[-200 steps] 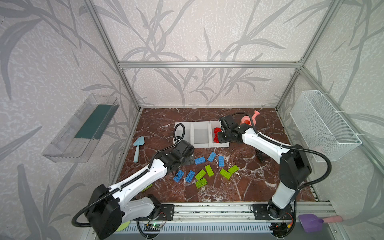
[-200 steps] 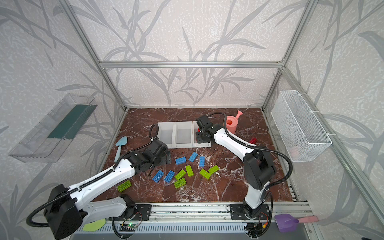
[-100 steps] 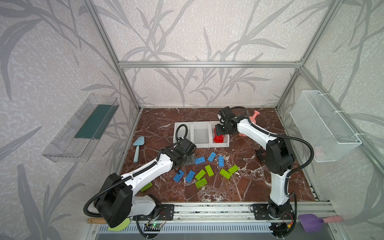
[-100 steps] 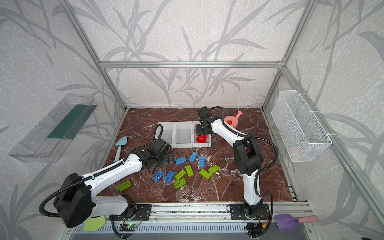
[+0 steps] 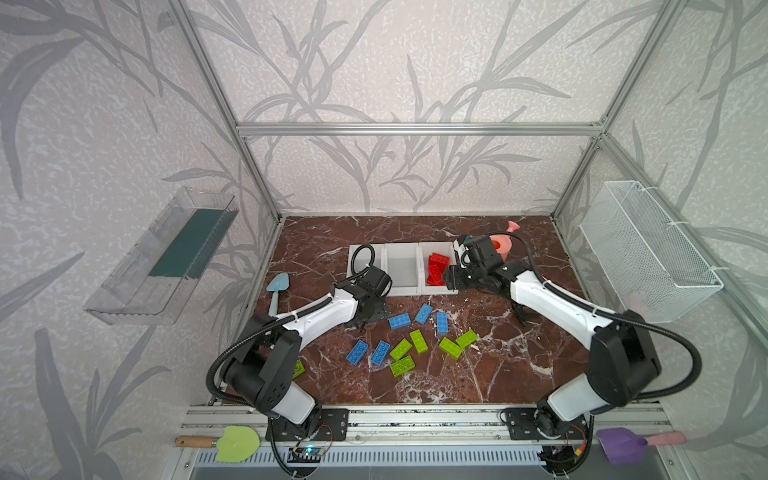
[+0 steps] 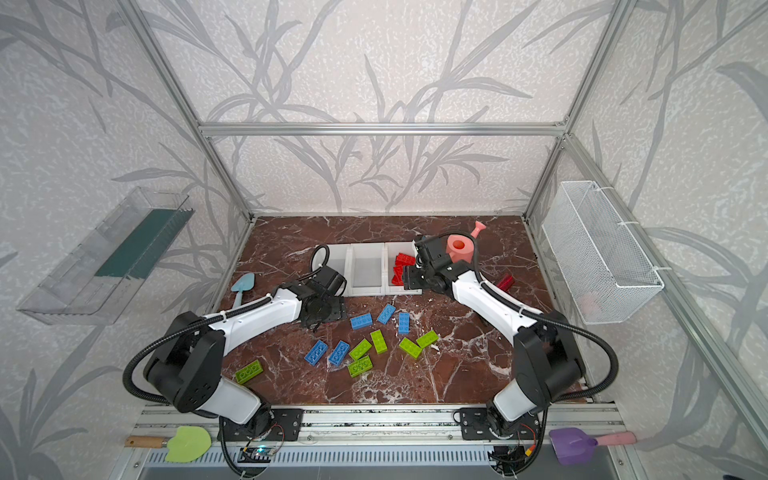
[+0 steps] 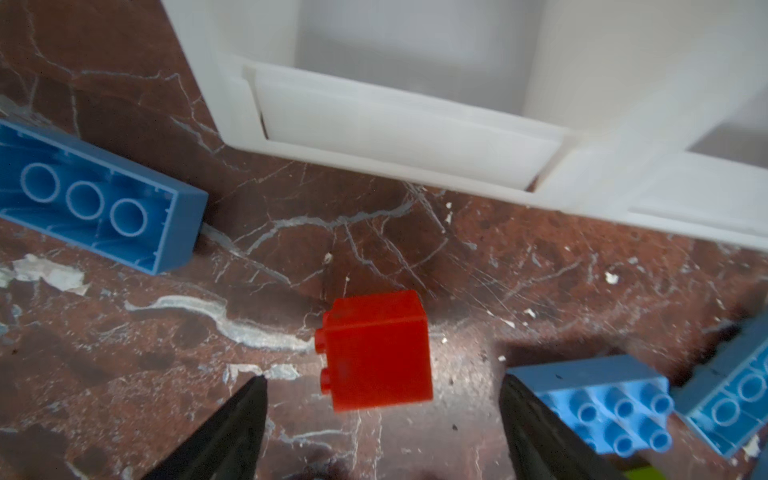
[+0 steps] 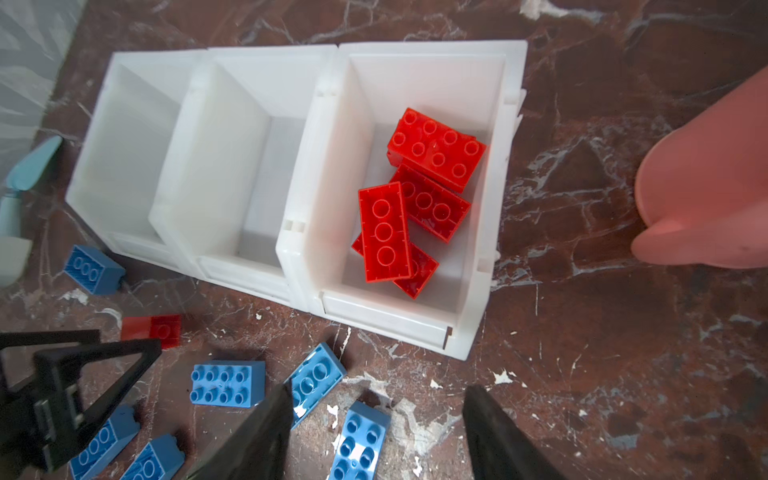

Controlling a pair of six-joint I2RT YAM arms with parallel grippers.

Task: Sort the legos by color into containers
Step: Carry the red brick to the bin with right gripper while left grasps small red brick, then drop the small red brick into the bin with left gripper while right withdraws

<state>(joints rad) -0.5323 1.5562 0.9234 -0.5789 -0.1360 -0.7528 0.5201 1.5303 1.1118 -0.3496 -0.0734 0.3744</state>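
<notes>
Right gripper (image 8: 376, 399) backed off bin (image 8: 415, 83) of reds (image 8: 436, 149), jaws released, empty | my left gripper (image 7: 382, 380) spread by red brick (image 7: 376, 353)

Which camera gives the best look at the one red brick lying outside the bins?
The left wrist view: the red brick sits close and whole, just ahead of the open left pincer. The right wrist view shows it small, partly behind that pincer. In both top views the left arm hides it.
</notes>
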